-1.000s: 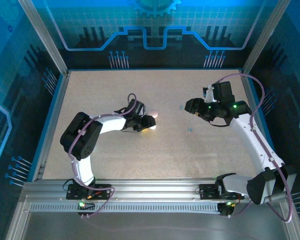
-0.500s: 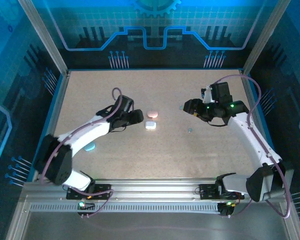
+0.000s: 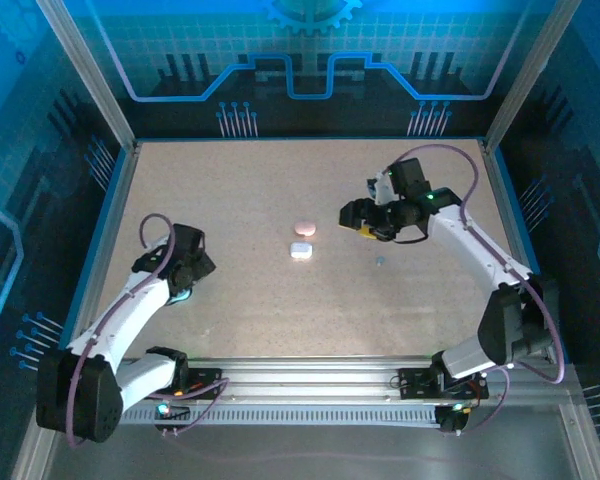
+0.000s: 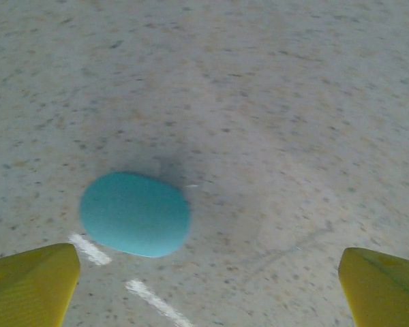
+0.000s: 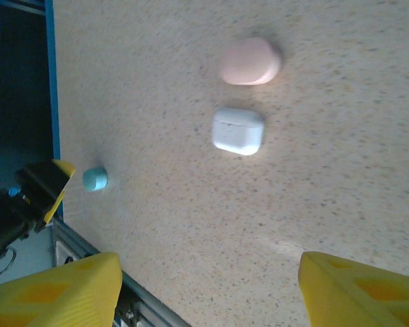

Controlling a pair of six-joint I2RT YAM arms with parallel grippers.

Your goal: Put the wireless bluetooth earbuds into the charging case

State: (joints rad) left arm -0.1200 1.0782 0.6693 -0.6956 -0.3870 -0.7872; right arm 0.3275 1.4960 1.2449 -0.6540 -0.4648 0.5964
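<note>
Overhead view. The left gripper (image 3: 187,282) hung low over the near left part of the table (image 3: 240,320). Its body covered most of the blue case (image 3: 183,296), so only a sliver of turquoise showed at its near edge. The right gripper (image 3: 354,220) stood over the far right part, pointing toward the centre. We could not read the spread of either claw from this height. The pink case (image 3: 305,229) and white case (image 3: 301,250) lay just beside each other mid-table, apart from both arms. A single tiny pale speck, which we took for an earbud (image 3: 380,261), lay on the bare surface near the right gripper, on its near side. It was too small for us to make out shape or colour with confidence.

Left wrist view. The left gripper (image 4: 208,279) showed only two yellow fingertips (image 4: 31,283), cut off at the lower corners. They stood wide apart with nothing between them. The blue case (image 4: 135,214) rested on the table ahead of the left tip, not touching it. Two white streaks (image 4: 88,248) crossed the surface beside it, and we could not tell what they were.

Right wrist view. The right gripper (image 5: 208,289) likewise showed two yellow fingers (image 5: 54,289) cropped by the lower edge, spread wide and holding nothing. Beyond them lay the pink case (image 5: 249,61), the white case (image 5: 238,131) and, small and blurred by the table's blue rim (image 5: 51,102), the blue case (image 5: 95,178). One yellow tip of the left gripper (image 5: 58,178) stood just beside that case.
</note>
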